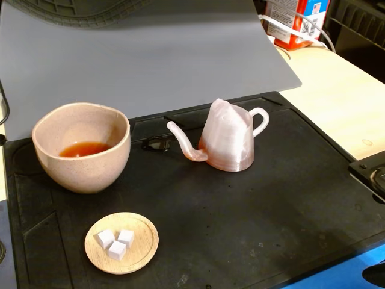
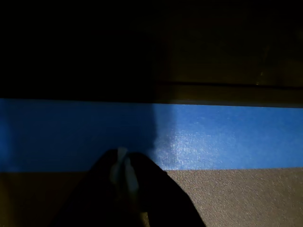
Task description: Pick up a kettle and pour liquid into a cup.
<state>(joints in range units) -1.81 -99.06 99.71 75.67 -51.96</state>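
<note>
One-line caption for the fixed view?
Kettle stands upright beside cup already holding orange liquid; no arm visible.

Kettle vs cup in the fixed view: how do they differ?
The kettle is see-through pinkish plastic with a spout and loop handle; the cup is opaque speckled beige with no handle. The cup is wider and open-topped; the kettle tapers upward. Orange-red liquid shows in the cup; none is plain in the kettle. Both stand upright on the black mat.

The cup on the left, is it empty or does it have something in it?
Not empty. The cup holds a shallow pool of orange-red liquid at its bottom, far below the rim, in the fixed view.
</note>
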